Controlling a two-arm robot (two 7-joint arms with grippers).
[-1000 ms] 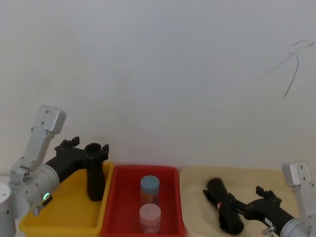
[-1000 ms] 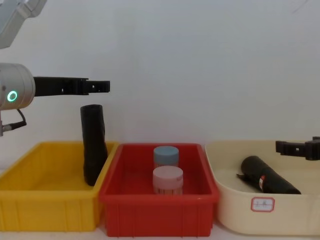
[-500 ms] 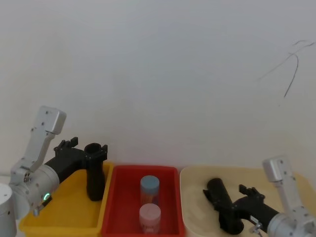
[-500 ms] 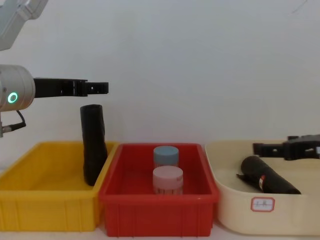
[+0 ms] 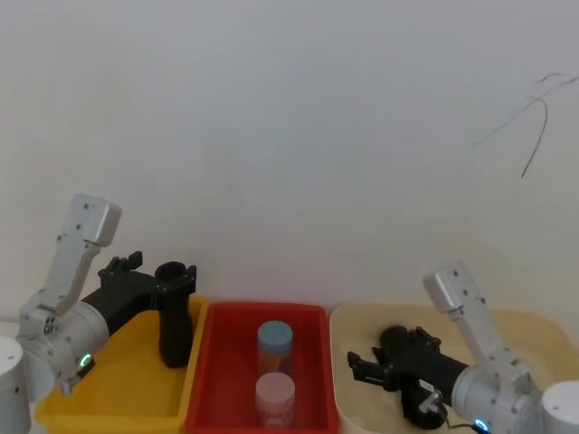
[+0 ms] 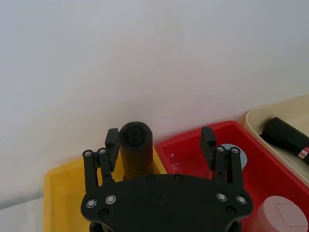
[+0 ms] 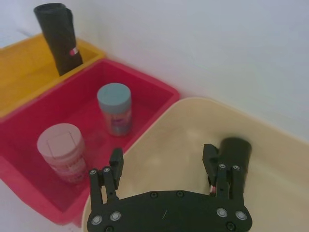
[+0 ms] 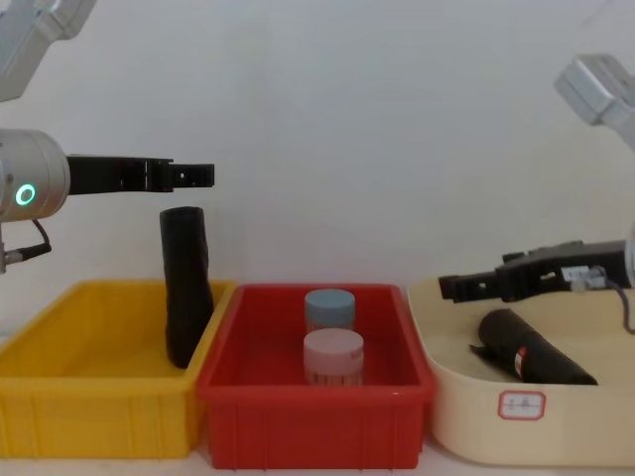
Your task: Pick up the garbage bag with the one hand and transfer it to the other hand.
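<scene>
White wall behind. Black garbage bag (image 8: 544, 363) lies on its side in the cream tub (image 8: 446, 397), just below the spread jaws of the right gripper (image 8: 448, 288), beneath one jaw. Above an upright black roll (image 8: 186, 288) hovers the left gripper (image 8: 203, 176), jaws spread.

Our left tool (image 8: 201, 176) reaches out level on our left side, its fingers (image 6: 112, 139) spread wide. Our right tool (image 8: 451, 288) points toward the middle, tipped slightly downward, fingers (image 7: 116, 159) likewise apart, its arm (image 5: 466, 312) bent high behind.
</scene>
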